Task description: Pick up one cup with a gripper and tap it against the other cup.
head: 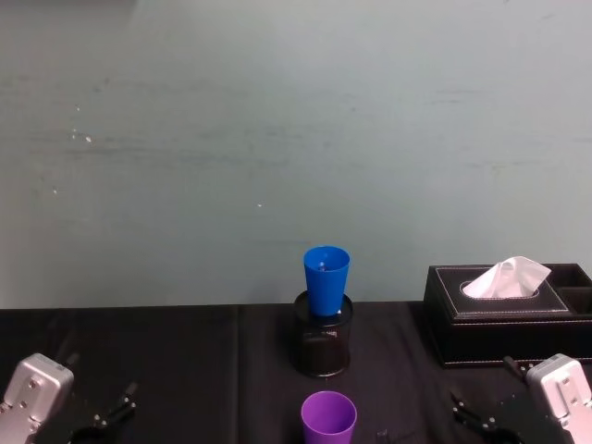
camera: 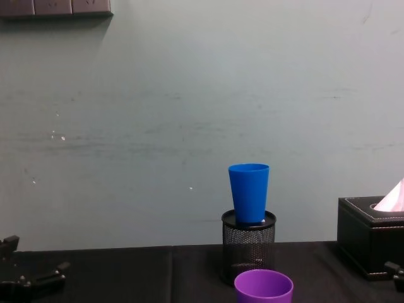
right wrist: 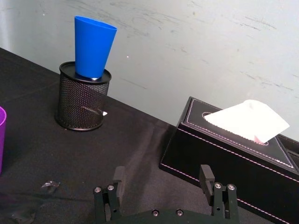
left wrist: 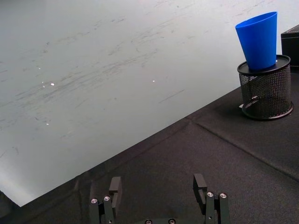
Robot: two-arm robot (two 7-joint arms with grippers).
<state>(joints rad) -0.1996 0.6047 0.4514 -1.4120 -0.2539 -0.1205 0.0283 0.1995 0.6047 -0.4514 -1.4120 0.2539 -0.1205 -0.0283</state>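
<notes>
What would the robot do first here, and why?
Probably reach the open right gripper toward the purple cup: it stands free, nearer that side, while the blue cup sits on the mesh holder. The left gripper rests open, low left.

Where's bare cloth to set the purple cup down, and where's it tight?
Widest free patch: the cloth left of the mesh pen holder, out to the left gripper. A narrower strip runs between holder and tissue box. Right gripper sits before the box. Tight: the centre, where the purple cup stands before the holder carrying the blue cup.
</notes>
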